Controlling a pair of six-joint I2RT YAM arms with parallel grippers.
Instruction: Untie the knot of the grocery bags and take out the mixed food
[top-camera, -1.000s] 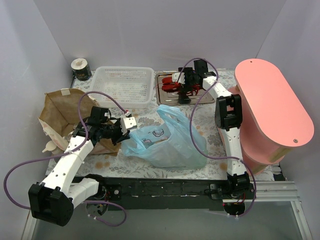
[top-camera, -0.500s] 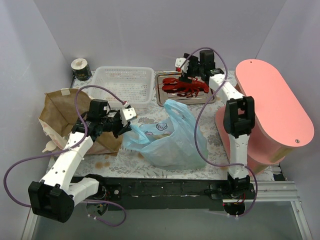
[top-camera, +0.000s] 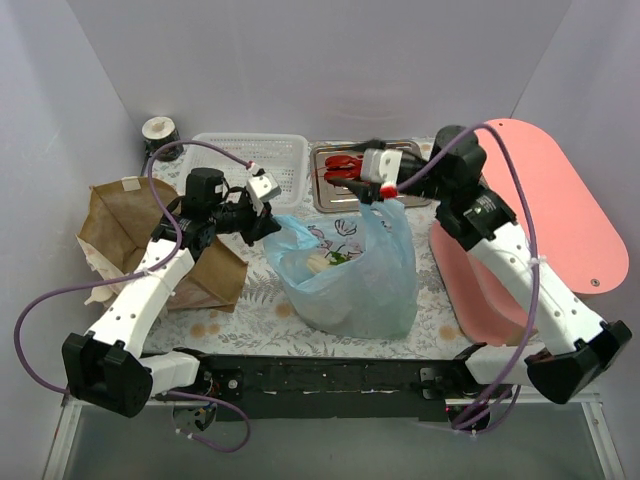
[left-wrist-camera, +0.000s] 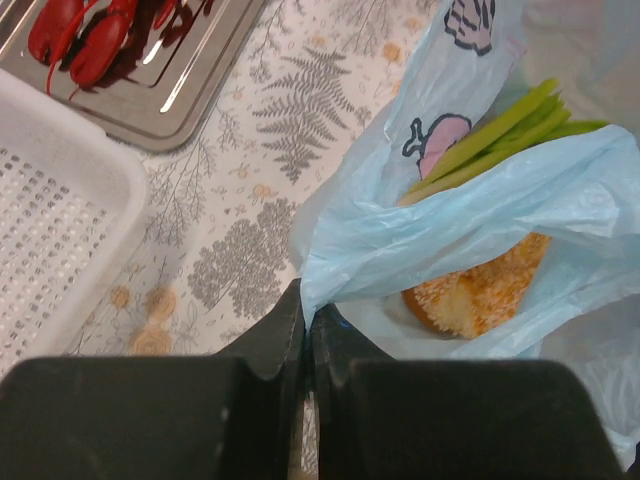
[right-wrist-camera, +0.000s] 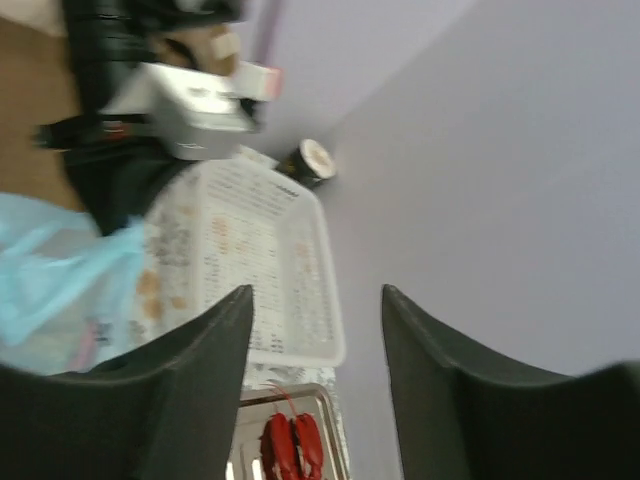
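Note:
The light-blue plastic bag (top-camera: 350, 275) stands open mid-table. My left gripper (top-camera: 268, 216) is shut on its left rim (left-wrist-camera: 330, 270), holding the mouth wide. Inside lie green leek leaves (left-wrist-camera: 500, 130) and an orange cupcake-like piece (left-wrist-camera: 480, 290). The red lobster (top-camera: 345, 165) rests on the metal tray (top-camera: 410, 195) behind the bag. My right gripper (top-camera: 350, 178) hovers over the tray's left end, jaws open with nothing between them; below its fingers the lobster (right-wrist-camera: 290, 445) shows. The brown paper bag (top-camera: 125, 230) sits at the left, under my left arm.
A white slotted basket (top-camera: 250, 165) stands at the back, left of the tray. A large pink oval-topped piece (top-camera: 545, 210) fills the right side. A small dark cup (top-camera: 158, 132) is in the back left corner.
The right gripper drew back above the lobster on the tray, the arm swinging right. The left gripper pulled the bag's rim up and back, opening the bag.

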